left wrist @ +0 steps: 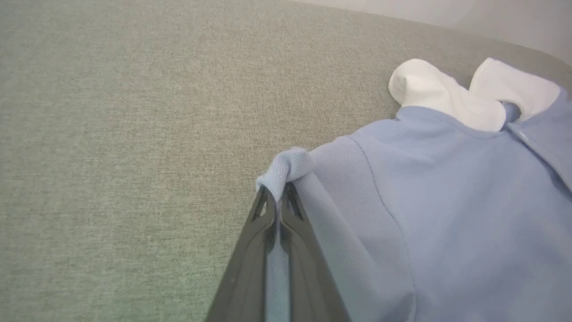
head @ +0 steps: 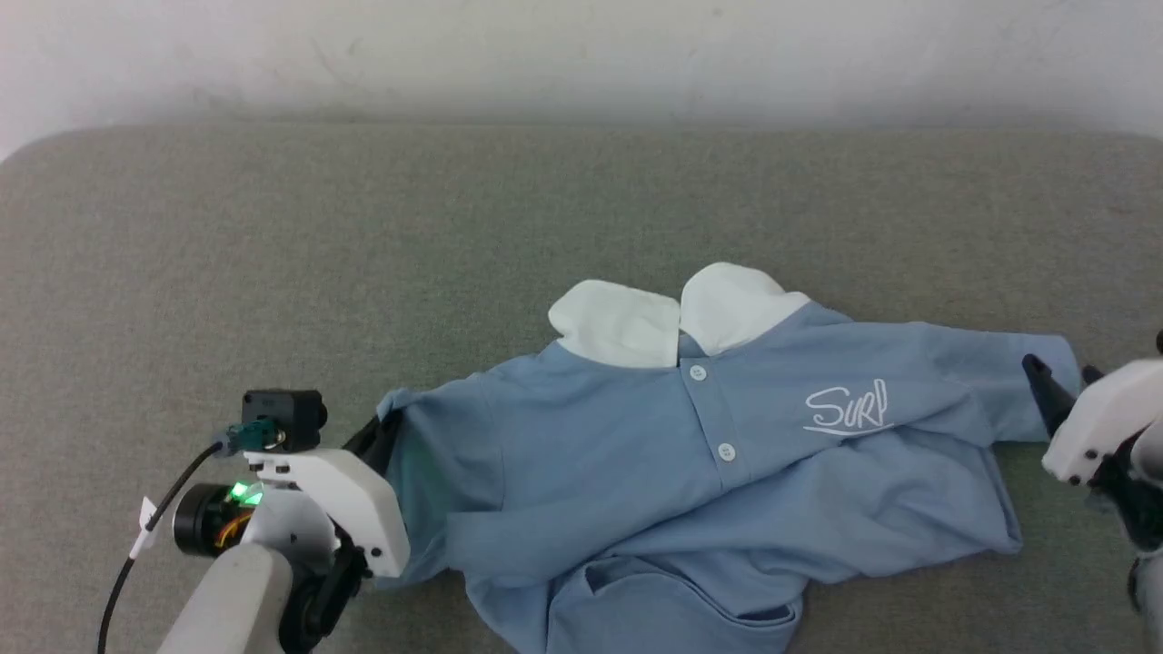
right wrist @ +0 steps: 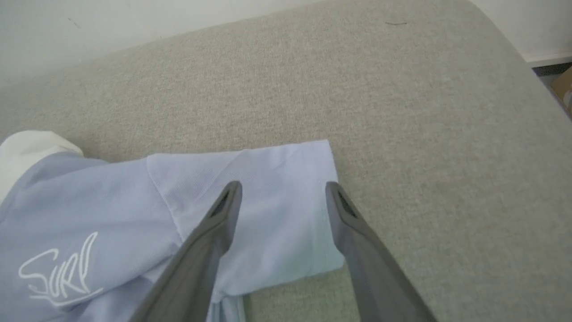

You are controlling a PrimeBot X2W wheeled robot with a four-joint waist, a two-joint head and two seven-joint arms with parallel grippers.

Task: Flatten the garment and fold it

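Garment: one light blue polo shirt, the garment [head: 636, 472], lies front up and rumpled on the cushion. In the head view it spreads from the centre toward 4 o'clock, and its lower part runs off the picture at 6 o'clock.
Collar: two white flaps [head: 618, 322] sit at the garment's 12 o'clock end, side by side and touching.
Buttons: two white buttons [head: 698, 372] are on the placket, the second at 5 o'clock from the first.
Logo: one white script logo [head: 845, 409] is on the chest, at 3 o'clock from the buttons.
Sleeves: two. The crumpled sleeve [left wrist: 313, 179] is at the garment's 9 o'clock end. The flat sleeve [right wrist: 277, 179] is laid out at its 3 o'clock end.
Left gripper: the left gripper [left wrist: 277, 197], at 8 o'clock in the head view, has its two fingers pressed together. They pinch a fold of the crumpled sleeve's edge. In the left wrist view a knot of cloth pokes out past the tips.
Right gripper: the right gripper [right wrist: 283, 188], at 3 o'clock in the head view, has its two fingers spread wide and grips nothing. They stand over the cuff end of the flat sleeve. Whether the tips touch the cloth cannot be told.
Surface: one grey woven cushion [head: 273, 227] has a pale wall [head: 581, 54] at its 12 o'clock side.
Left wrist: one green light [head: 241, 492] and one black cable [head: 136, 554].
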